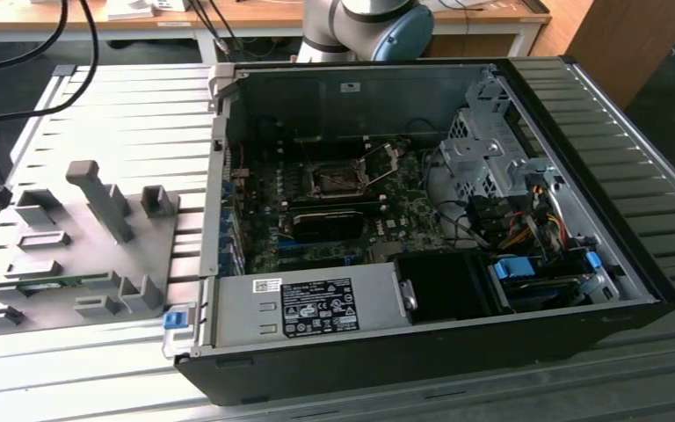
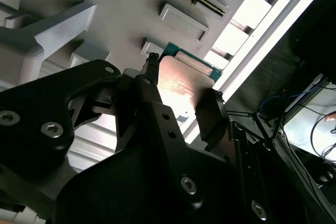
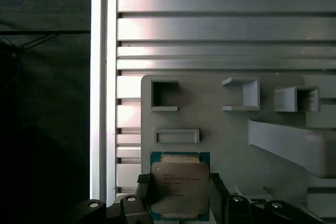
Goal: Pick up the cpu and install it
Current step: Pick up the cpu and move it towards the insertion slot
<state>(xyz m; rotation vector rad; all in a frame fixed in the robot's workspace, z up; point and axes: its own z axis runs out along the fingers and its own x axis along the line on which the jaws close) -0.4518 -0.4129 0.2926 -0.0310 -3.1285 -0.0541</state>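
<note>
The cpu (image 3: 180, 187) is a small square chip with a shiny silver-grey lid on a green board. It sits between my gripper's (image 3: 181, 183) two black fingers (image 3: 145, 190), which press on its opposite edges. In the second wrist view the cpu (image 2: 184, 85) is seen again between those fingers (image 2: 149, 80), just over the grey tray (image 2: 105, 3). My gripper (image 2: 181, 80) is shut on the chip. In the exterior view the open computer case holds the motherboard with its dark square socket (image 1: 340, 180) in the middle.
The grey tray (image 1: 91, 251), with upright posts and small pockets, lies on the ribbed metal table at the exterior view's left, beside the case (image 1: 431, 352). Inside the case are a power supply (image 1: 302, 308), a drive cage (image 1: 484, 154) and cable bundles. The arm's base (image 1: 367, 26) stands behind.
</note>
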